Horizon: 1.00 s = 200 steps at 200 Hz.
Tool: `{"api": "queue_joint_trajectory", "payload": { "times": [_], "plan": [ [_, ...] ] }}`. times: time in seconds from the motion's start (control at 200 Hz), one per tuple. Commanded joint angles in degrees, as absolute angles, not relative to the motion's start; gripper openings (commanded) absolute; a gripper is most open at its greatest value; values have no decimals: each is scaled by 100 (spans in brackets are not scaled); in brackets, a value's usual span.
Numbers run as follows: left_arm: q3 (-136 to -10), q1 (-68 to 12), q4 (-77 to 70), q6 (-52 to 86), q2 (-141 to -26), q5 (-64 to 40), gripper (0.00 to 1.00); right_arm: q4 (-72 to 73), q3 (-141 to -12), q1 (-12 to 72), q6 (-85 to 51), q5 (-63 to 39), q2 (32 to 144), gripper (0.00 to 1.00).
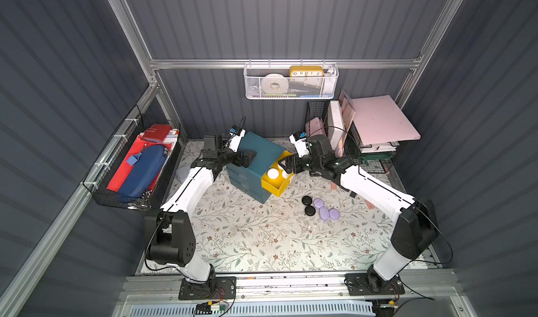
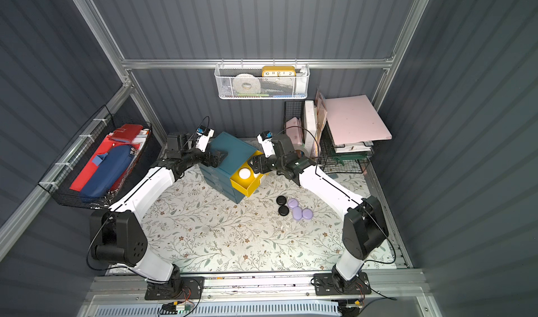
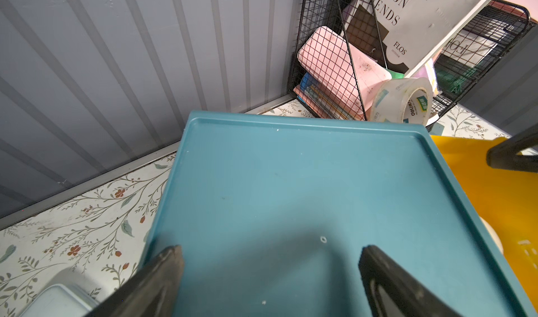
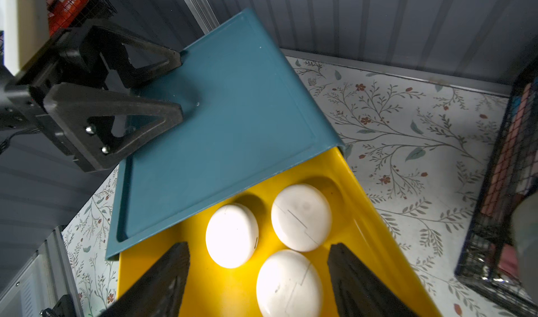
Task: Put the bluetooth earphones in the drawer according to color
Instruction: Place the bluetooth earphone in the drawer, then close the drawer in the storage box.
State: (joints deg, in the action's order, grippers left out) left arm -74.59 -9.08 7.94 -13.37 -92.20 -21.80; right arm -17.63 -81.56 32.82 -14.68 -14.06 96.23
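The teal cabinet (image 1: 256,152) stands at the back of the flowered table mat (image 1: 247,237) with its top yellow drawer (image 1: 280,188) pulled out, while the two teal drawers (image 1: 243,184) under it are shut. In the right wrist view three white earphone cases lie on the drawer's floor: one (image 4: 231,235) next to another (image 4: 301,216) near the cabinet's edge, and a third (image 4: 289,283) just in front of them. The right gripper (image 4: 257,250) hangs over the open drawer with its jaws spread wide and grasping nothing; the third white case lies on the drawer floor between its fingers. The left gripper (image 3: 270,253) is over the cabinet's top, jaws also released and empty, its fingertips at the teal surface. On the mat in front of the drawer, in both top views, two black cases (image 1: 306,200) (image 1: 310,210) lie just beside three lavender ones (image 1: 319,203) (image 1: 324,212) (image 1: 334,214), all bunched together
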Motion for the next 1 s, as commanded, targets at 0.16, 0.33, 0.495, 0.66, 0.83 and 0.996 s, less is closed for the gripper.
{"api": "queue_joint_trajectory", "payload": {
  "times": [0.16,0.33,0.495,0.66,0.83,0.996],
  "plan": [
    [-7204,-870,1749,-1137,-9504,-1963,99,-1740,-8125,3288,-1390,-974,9286,80],
    [-7216,-870,1753,-1135,-9510,-1977,99,-1755,-7924,3278,-1328,-748,9025,79],
    [-7198,-868,1740,-1134,-9542,-2016,99,-1821,-7637,3202,-1344,-570,8761,73],
    [-7234,-870,1768,-1116,-9574,-2020,99,-2026,-7396,3138,-1345,-537,8581,49],
    [-7236,-870,1767,-1115,-9571,-2036,99,-2069,-7059,3103,-1456,-465,8381,12],
    [-7243,-870,1767,-1099,-9571,-2068,99,-2027,-6762,3068,-1601,-484,8277,0]
  ]
}}
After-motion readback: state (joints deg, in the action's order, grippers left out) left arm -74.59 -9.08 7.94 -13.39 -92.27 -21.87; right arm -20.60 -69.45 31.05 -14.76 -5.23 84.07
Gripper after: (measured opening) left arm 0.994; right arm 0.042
